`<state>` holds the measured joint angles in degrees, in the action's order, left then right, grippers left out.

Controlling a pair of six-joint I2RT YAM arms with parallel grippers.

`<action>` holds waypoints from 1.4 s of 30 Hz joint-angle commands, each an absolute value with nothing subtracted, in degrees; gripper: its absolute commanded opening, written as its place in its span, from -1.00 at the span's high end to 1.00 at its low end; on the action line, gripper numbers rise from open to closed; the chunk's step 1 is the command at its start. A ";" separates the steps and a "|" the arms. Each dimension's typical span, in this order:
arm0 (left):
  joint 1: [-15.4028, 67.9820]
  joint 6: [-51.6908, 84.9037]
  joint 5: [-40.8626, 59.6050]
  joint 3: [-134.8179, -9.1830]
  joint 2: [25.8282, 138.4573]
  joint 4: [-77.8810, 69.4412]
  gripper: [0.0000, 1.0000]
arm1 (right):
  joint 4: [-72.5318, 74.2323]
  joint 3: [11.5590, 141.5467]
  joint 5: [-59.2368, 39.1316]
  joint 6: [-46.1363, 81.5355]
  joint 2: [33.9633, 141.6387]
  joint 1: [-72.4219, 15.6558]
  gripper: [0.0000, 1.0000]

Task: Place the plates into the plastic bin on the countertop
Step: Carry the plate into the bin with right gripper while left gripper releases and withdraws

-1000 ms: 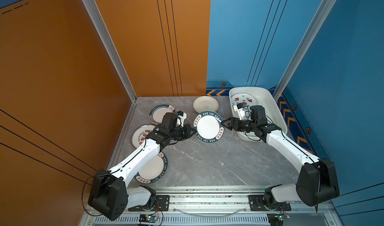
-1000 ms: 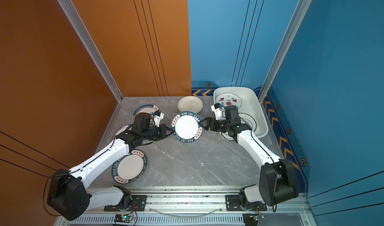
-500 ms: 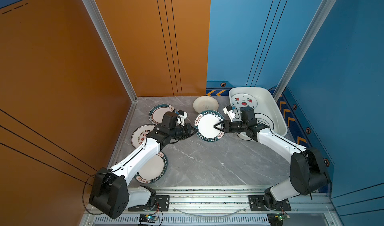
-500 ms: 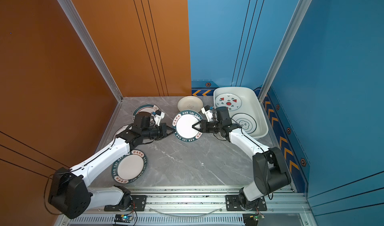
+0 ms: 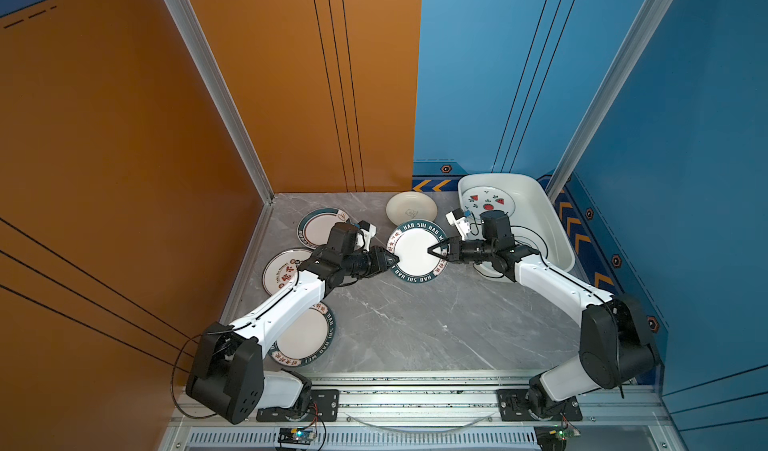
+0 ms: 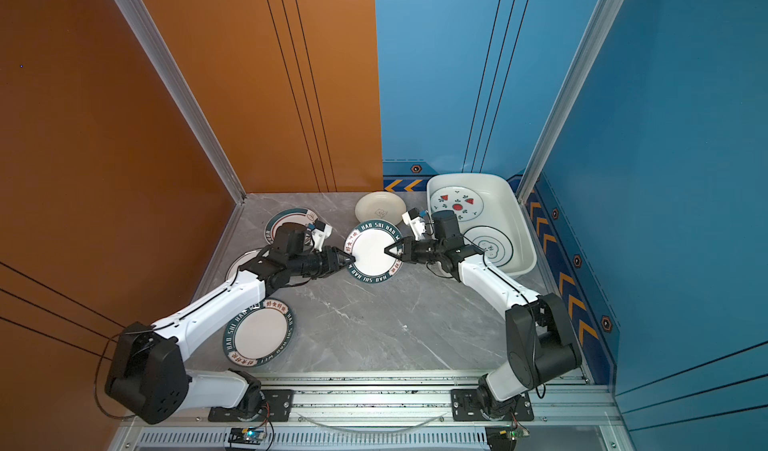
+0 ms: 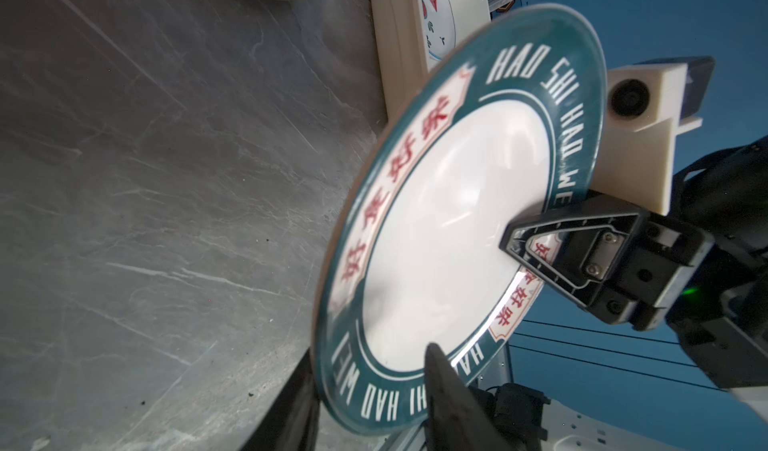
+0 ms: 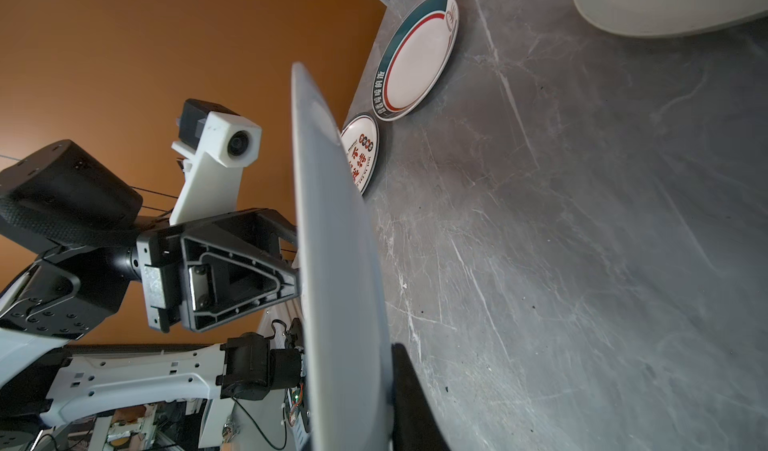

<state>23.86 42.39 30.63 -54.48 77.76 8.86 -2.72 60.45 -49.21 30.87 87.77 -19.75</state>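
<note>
- Item in transfer: lettered plate [image 5: 415, 248], green rim with a white centre. It is raised off the countertop [image 5: 415, 324], face up, a little toward 12 o'clock from mid-counter, and outside the bin.
- The right gripper [image 5: 432, 250] is clamped on that plate's 3 o'clock rim, one finger on the top face and one beneath.
- The left gripper [image 5: 394, 259] is at the plate's 9 o'clock rim. Its jaws are parted with the rim between them; contact cannot be confirmed.
- Container: the bin [image 5: 538, 204] stands upright at the counter's 2 o'clock corner and holds two plates.
- The watermelon plate [image 5: 488, 201] lies flat at the bin's 12 o'clock end.
- The ringed plate [image 6: 492, 247] lies at the bin's 6 o'clock end, partly hidden by the right arm [image 6: 486, 280]. Whether the two plates touch cannot be told.
- On the countertop, the cream plate [image 5: 411, 209] sits just beside the lettered plate at its 12 o'clock.
- The green-rim plate [image 5: 316, 228] sits at the counter's 10 o'clock and the red-character plate [image 5: 279, 271] at 9 o'clock. Both are partly covered by the left arm [image 5: 291, 303].
- The second lettered plate [image 6: 259, 332] sits at 7 o'clock, with the left arm crossing over its edge.
</note>
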 commanded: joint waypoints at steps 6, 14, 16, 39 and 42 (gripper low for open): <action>23.99 37.61 27.33 -56.82 77.36 12.86 -0.86 | -17.33 69.24 -42.12 27.39 85.54 -13.27 1.00; 23.11 34.37 18.55 -54.01 73.33 19.01 -0.96 | -28.31 73.76 -29.96 25.70 84.16 -0.48 1.00; 21.97 34.44 16.79 -52.43 71.79 19.73 -0.96 | -30.44 74.26 -25.86 25.05 84.05 2.65 1.00; 7.74 34.19 20.61 -44.07 63.43 20.18 -0.96 | -28.27 66.78 -15.73 26.45 88.52 18.32 1.00; 7.00 33.84 21.25 -43.65 63.63 19.91 -0.96 | -26.59 65.81 -15.54 26.96 90.11 18.50 1.00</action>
<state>7.77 35.31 19.31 -44.45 63.66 20.38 -30.04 66.67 -16.84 26.39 88.82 18.02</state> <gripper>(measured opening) 0.979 0.126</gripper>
